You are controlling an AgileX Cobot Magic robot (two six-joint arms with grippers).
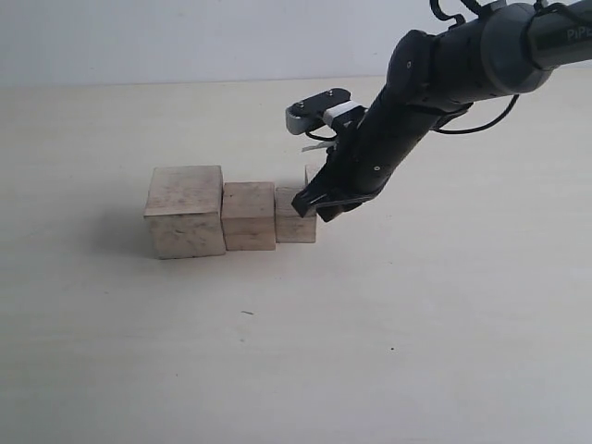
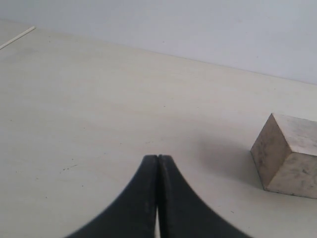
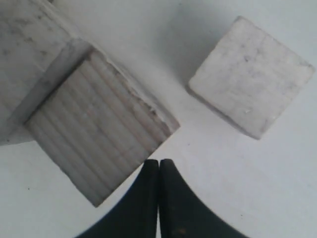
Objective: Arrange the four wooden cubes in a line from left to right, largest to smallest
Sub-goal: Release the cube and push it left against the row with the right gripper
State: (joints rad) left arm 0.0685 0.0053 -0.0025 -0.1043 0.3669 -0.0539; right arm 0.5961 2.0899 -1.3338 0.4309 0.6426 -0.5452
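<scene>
Three of the four wooden cubes stand touching in a row: the largest (image 1: 185, 211) on the left, a medium one (image 1: 248, 215), then a smaller one (image 1: 296, 225). The smallest cube (image 1: 310, 174) sits just behind the row, mostly hidden by the right arm. My right gripper (image 1: 313, 209) is shut and empty, its tips at the right edge of the third cube (image 3: 101, 136); the smallest cube (image 3: 251, 82) lies apart beyond my right gripper (image 3: 159, 161). My left gripper (image 2: 158, 157) is shut over bare table, with the largest cube (image 2: 287, 156) off to one side.
The pale table (image 1: 416, 324) stretches around the cubes. The black right arm (image 1: 444, 74) reaches in from the upper right, with its wrist camera (image 1: 319, 109) above the row. A pale wall backs the table's far edge (image 1: 185, 42).
</scene>
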